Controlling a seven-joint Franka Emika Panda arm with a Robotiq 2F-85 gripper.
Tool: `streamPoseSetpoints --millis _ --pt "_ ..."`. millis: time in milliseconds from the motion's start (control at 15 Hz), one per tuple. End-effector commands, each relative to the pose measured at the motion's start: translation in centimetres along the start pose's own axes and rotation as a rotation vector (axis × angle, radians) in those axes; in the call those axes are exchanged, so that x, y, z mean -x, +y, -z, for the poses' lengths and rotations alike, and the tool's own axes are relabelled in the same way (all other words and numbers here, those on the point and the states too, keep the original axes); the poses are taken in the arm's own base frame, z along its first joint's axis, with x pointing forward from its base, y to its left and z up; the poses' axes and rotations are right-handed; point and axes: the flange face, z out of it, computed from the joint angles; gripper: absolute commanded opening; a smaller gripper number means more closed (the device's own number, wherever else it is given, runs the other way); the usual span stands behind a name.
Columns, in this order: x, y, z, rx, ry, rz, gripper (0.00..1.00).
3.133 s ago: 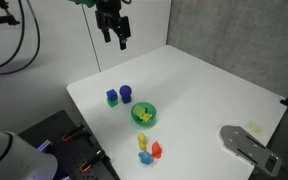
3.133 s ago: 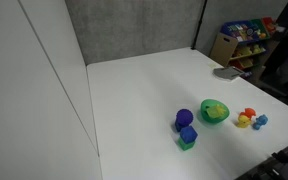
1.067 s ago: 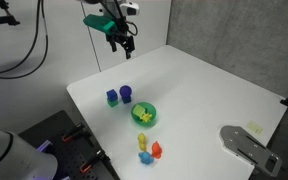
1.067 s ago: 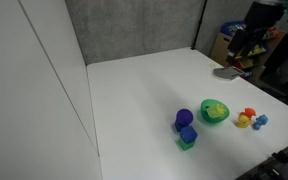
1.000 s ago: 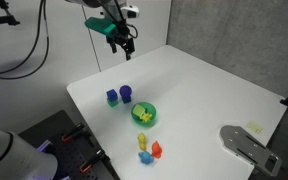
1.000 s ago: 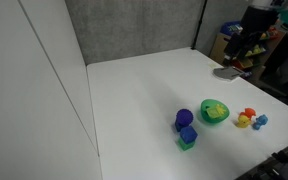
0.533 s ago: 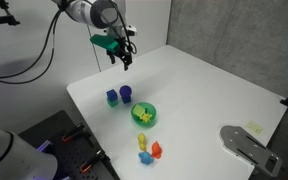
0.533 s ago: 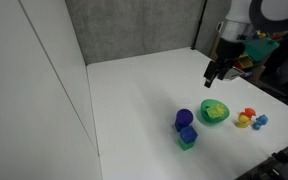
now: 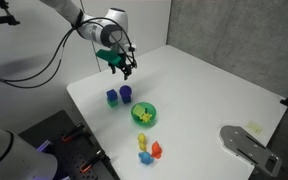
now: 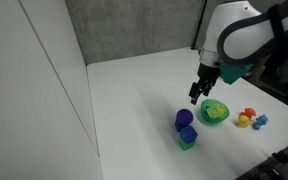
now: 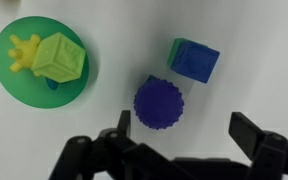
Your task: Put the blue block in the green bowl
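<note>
The blue block (image 9: 112,96) stands on a small green block on the white table, beside a purple ball (image 9: 126,93). It also shows in the other exterior view (image 10: 188,133) and in the wrist view (image 11: 194,60). The green bowl (image 9: 152,120) lies close by and holds a yellow-green block and a yellow figure; it shows in both other views too (image 10: 206,116) (image 11: 17,88). My gripper (image 9: 125,68) (image 10: 195,96) hangs open and empty above the table, just beyond the ball (image 11: 159,102). Its fingertips (image 11: 184,130) frame the bottom of the wrist view.
Several small coloured toys (image 9: 148,150) (image 10: 249,118) lie past the bowl near the table's edge. A grey flat device (image 9: 246,146) sits at a table corner. A toy shelf (image 10: 242,38) stands behind the table.
The arm has come down from high above the table's far side toward the blocks and bowl. The blocks and the bowl have not moved.
</note>
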Motion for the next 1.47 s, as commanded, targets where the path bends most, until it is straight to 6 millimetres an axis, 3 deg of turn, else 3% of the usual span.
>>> streamPoseSetpoints --millis 0,800,1400 --pt "-0.5 -1.1 -2.0 -0.017 -0.036 0.023 1.0" --pt "1.4 -7.0 -9.5 0.081 -0.058 -0.11 1.0" --pt "1.4 -6.8 -13.3 0.146 -0.033 -0.23 1.0"
